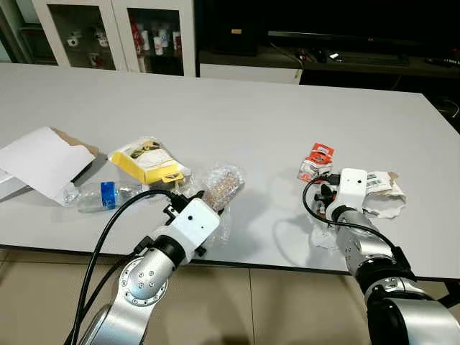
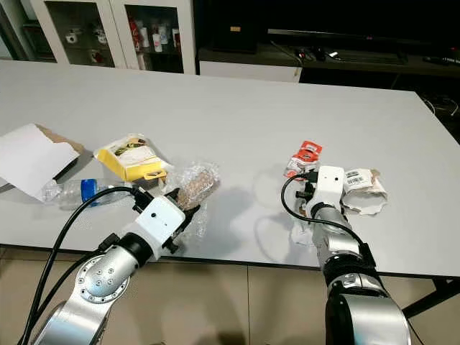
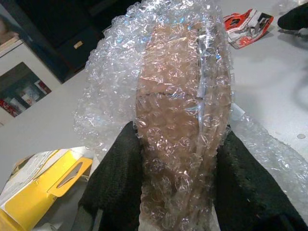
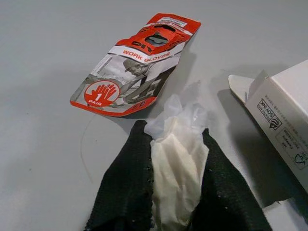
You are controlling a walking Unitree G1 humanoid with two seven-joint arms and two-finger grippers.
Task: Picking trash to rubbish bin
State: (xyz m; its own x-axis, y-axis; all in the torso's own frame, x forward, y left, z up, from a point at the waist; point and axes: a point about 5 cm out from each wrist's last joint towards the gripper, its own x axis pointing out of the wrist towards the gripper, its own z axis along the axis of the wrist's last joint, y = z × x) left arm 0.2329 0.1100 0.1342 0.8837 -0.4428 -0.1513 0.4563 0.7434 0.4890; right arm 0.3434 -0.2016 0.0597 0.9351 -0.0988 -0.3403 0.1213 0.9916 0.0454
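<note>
Crinkly bubble wrap pinched in left pincer.

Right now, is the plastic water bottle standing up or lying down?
Lying down: the plastic water bottle rests on its side on the table.

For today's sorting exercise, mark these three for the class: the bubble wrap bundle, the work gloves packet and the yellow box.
bubble wrap bundle [image 3: 178, 120], left wrist view, on its brown middle.
work gloves packet [image 4: 137, 62], right wrist view, on the printed card centre.
yellow box [image 1: 146, 162], left eye view, on its top face.
</note>
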